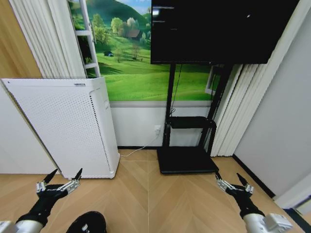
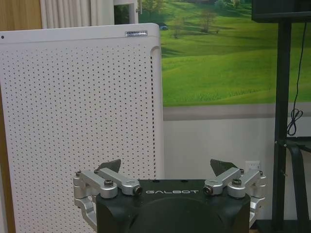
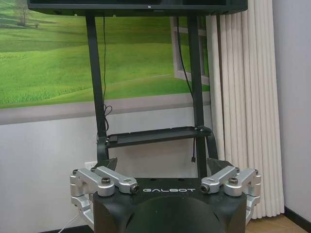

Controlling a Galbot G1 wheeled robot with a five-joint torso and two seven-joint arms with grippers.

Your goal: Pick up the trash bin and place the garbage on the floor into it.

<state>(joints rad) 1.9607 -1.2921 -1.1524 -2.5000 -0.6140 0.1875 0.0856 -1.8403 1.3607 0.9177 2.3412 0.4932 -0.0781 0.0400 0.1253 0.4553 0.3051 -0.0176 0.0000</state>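
A: Far left, low: left gripper (image 1: 60, 180), jaws spread wide, nothing between them, hanging over the floor (image 1: 146, 194) in front of the white cabinet (image 1: 68, 126).

B: And just beside it, at the bottom edge?

A: Dark rounded rim (image 1: 87, 222), cut off by the frame. Possibly the trash bin; cannot tell for sure. No garbage to be seen on the parquet.

B: Middle?

A: TV stand (image 1: 187, 160) with a white cable (image 1: 136, 151) trailing along the skirting.

B: Right?

A: Right gripper (image 1: 234, 183), jaws likewise spread and empty, near the curtain (image 1: 238, 107).

B: Risks from here?

A: Probably a blind reach: rim barely in sight, so easy to clip or tip the bin. Also a turn of the base close to the cabinet or stand, enough to bump either.
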